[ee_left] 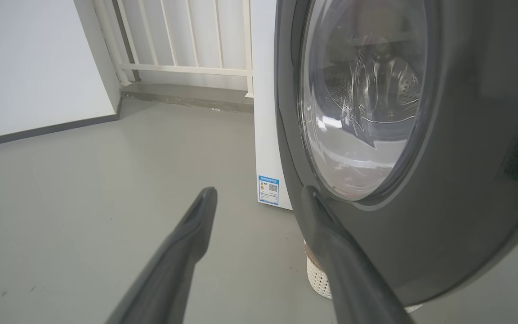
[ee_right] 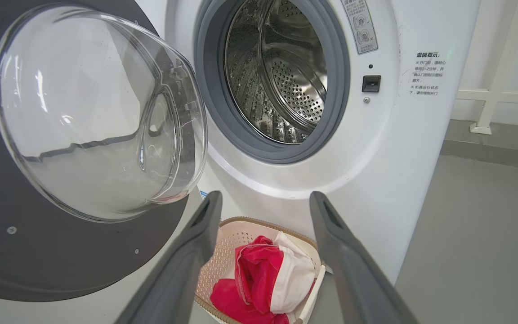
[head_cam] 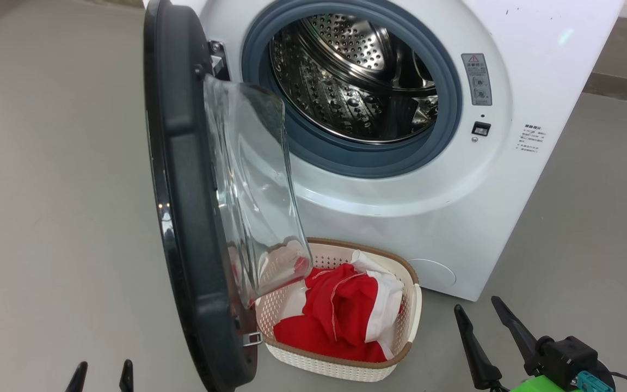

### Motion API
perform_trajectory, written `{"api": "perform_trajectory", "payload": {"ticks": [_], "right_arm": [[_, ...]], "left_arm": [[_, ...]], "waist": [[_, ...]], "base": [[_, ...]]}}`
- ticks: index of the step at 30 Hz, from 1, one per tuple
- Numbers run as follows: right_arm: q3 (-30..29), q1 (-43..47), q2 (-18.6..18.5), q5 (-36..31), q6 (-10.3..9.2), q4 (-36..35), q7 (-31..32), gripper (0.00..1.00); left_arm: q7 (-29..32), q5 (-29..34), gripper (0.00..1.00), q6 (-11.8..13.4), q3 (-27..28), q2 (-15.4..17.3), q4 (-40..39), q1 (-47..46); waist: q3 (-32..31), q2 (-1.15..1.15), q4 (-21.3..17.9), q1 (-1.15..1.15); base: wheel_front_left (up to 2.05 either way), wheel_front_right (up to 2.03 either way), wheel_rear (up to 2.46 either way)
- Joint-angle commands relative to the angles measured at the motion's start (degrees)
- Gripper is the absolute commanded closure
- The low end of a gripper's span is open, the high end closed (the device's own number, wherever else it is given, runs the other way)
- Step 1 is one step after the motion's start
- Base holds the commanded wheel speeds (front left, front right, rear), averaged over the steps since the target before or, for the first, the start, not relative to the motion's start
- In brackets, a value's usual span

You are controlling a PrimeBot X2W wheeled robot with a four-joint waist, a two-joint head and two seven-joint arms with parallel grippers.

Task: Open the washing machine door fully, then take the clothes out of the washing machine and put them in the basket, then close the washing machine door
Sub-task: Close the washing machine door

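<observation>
Red-and-white clothes (head_cam: 346, 316) lay in the cream perforated basket (head_cam: 340, 371), parked below the white washing machine's (head_cam: 400, 218) bare steel drum (head_cam: 340, 81). Its black-rimmed round glass door (head_cam: 183, 163) stood open. The left gripper (ee_left: 259, 189) hovered beside it to push, the right gripper (head_cam: 477, 302) near the basket, both jaws wide and empty.

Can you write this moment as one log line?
door: open | drum: looks empty | clothes: in basket | left hand: open | right hand: open | next: likely close door

Red clothes (ee_right: 259, 283) (white panels) in the basket (ee_right: 229, 243) — washing machine door (ee_right: 61, 263) open.

left gripper (head_cam: 103, 374): jaws wide apart | right gripper (head_cam: 477, 306): jaws wide apart
</observation>
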Motion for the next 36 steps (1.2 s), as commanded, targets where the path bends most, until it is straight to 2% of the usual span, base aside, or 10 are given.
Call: {"api": "perform_trajectory", "payload": {"ticks": [1,2,3,8,14,18,21,26,31,36], "right_arm": [[1.1,-1.0,-0.2,0.1,0.37,-1.4,-0.4,0.00],[1.1,-1.0,-0.2,0.1,0.37,-1.4,-0.4,0.00],[1.1,-1.0,-0.2,0.1,0.37,-1.4,-0.4,0.00],[0.9,-1.1,-0.1,0.0,0.37,-1.5,-0.4,0.00],[0.8,-1.2,-0.1,-0.1,0.37,-1.4,-0.4,0.00],[1.0,-1.4,-0.1,0.0,0.37,-1.3,-0.4,0.00],[1.0,-1.5,-0.1,0.0,0.37,-1.3,-0.4,0.00],[0.8,-1.8,0.0,-0.1,0.37,-1.5,-0.4,0.00],[0.5,-2.4,0.0,-0.4,0.37,-1.5,-0.4,0.00],[0.3,-3.1,0.0,-0.7,0.37,-1.6,-0.4,0.00]], "left_arm": [[-0.7,0.0,0.00,-0.3,1.9,0.7,-1.4,-1.1],[-0.7,0.0,0.00,-0.3,1.9,0.7,-1.4,-1.1],[-0.7,-0.1,0.13,-0.3,1.8,0.8,-1.4,-1.2],[-0.7,-2.8,1.00,-0.3,1.6,1.2,-2.9,-2.6],[-0.7,-17.2,1.00,-0.3,2.8,2.3,-7.2,-6.5],[-0.7,-39.1,1.00,-0.3,1.0,3.9,-7.6,-9.4],[0.1,-56.8,1.00,-0.3,-2.4,8.3,-9.3,-10.8],[9.9,-78.6,1.00,-0.3,-4.5,14.7,-13.8,-10.8],[23.1,-86.2,1.00,-0.3,-7.2,18.8,-16.3,-9.7],[29.4,-87.6,1.00,-0.3,-8.0,18.1,-18.9,-10.2]], "waist": [[0.1,0.00,0.0,0.00],[0.1,0.00,0.0,0.00],[0.1,0.00,0.0,0.00],[0.3,0.00,0.2,0.00],[0.7,0.00,0.2,0.00],[0.8,0.00,-0.3,0.00],[1.1,0.00,-0.7,0.00],[2.0,0.00,-1.5,0.00],[3.0,0.00,-2.4,0.00],[3.8,0.00,-3.4,0.00]], "base": [[0.00,0.00,0.00],[0.00,0.00,0.00],[0.00,0.00,0.00],[0.00,0.00,0.00],[0.00,0.00,0.00],[0.00,0.00,0.00],[0.00,0.00,0.00],[0.00,0.00,0.00],[0.00,0.00,0.00],[0.00,0.00,0.00]]}}
